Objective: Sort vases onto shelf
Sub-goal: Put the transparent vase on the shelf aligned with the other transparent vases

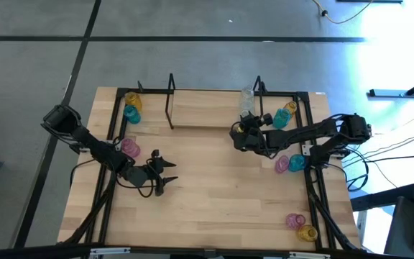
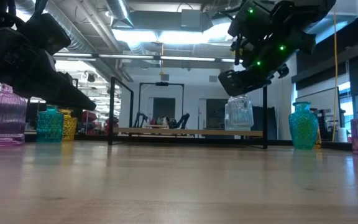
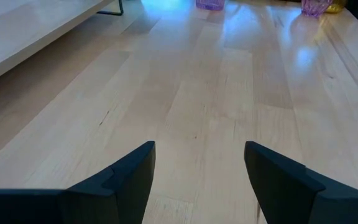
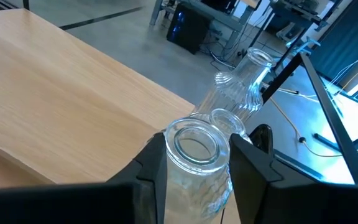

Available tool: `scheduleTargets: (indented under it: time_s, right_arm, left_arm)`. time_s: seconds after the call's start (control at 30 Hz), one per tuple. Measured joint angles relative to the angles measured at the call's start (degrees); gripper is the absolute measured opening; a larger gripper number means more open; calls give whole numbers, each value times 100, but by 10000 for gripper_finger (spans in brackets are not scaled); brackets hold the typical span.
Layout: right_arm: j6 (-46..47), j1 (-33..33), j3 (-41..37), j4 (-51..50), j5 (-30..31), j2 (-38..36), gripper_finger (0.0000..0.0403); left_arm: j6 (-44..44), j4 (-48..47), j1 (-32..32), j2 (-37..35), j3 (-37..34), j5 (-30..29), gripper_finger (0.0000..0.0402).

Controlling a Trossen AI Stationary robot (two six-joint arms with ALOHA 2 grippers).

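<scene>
The shelf [image 1: 207, 109] is a low light-wood board with black wire frames at its short ends, lying at the table's far middle. Clear vases [image 1: 246, 97] stand at its right end, seen just beyond the held one in the right wrist view [image 4: 248, 78]. My right gripper [image 1: 238, 134] is just in front of that end, shut on a clear ribbed vase [image 4: 196, 163]. My left gripper [image 1: 165, 176] waits open over bare table at the left middle [image 3: 201, 174]. Pink, teal and yellow vases stand in small groups around the table. My right gripper pinches the clear vase between its two fingers [image 4: 154, 165], one on each side of the neck and shoulder [image 4: 185, 177] just under the open rim. The fingers come nearly level from the table's near side. The vase stays upright, mouth up, and hangs below the gripper [image 2: 238, 113].
A teal [image 1: 131, 113] and a yellow vase [image 1: 134, 99] stand at the far left, with a pink one [image 1: 129, 149] by my left arm. More are teal [image 1: 282, 119] and yellow [image 1: 290, 109] at the far right, pink [image 1: 282, 164] and teal [image 1: 297, 162] mid right, and pink [image 1: 295, 221] and yellow [image 1: 307, 232] near right.
</scene>
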Motion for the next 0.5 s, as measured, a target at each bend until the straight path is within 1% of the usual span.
scheduleTargets:
  time_s: [0.23, 0.5]
  right_arm:
    - [1, -148, 2, -16, -118, 66, 113]
    - [0, -296, 22, 26, -26, 262, 113]
  left_arm:
    - [-2, 2, 2, 0, 0, 0, 241]
    - [-2, 2, 2, 0, -2, 0, 241]
